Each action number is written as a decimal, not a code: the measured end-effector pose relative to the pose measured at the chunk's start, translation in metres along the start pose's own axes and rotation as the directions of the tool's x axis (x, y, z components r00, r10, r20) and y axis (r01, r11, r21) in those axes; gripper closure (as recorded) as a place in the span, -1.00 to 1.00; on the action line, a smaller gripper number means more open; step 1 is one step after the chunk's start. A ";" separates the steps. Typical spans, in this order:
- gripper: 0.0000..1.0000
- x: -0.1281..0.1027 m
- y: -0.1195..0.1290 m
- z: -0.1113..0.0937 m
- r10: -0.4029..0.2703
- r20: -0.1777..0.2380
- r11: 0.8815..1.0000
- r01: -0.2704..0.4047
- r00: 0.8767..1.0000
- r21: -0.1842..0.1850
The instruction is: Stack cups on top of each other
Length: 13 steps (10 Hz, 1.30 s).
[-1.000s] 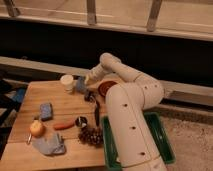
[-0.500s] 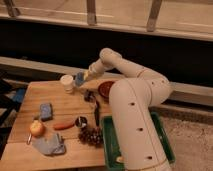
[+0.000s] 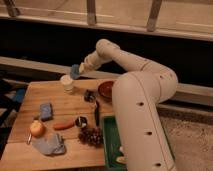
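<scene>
Above table's far edge, tool [image 3: 76, 71] gripping grey-blue cup [image 3: 74, 72], beside white cup [image 3: 66, 82]

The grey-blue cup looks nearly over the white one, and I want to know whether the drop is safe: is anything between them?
Nothing visible. The gripper holds the grey-blue cup just right of and above the white cup, whose open top is uncovered.
</scene>
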 end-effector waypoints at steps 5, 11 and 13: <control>1.00 -0.001 0.043 0.033 -0.110 -0.058 0.994 0.108 0.992 -0.025; 1.00 -0.015 0.028 0.054 -0.121 -0.090 0.992 0.124 0.989 0.030; 0.88 -0.019 0.021 0.059 -0.107 -0.093 0.993 0.112 0.990 0.046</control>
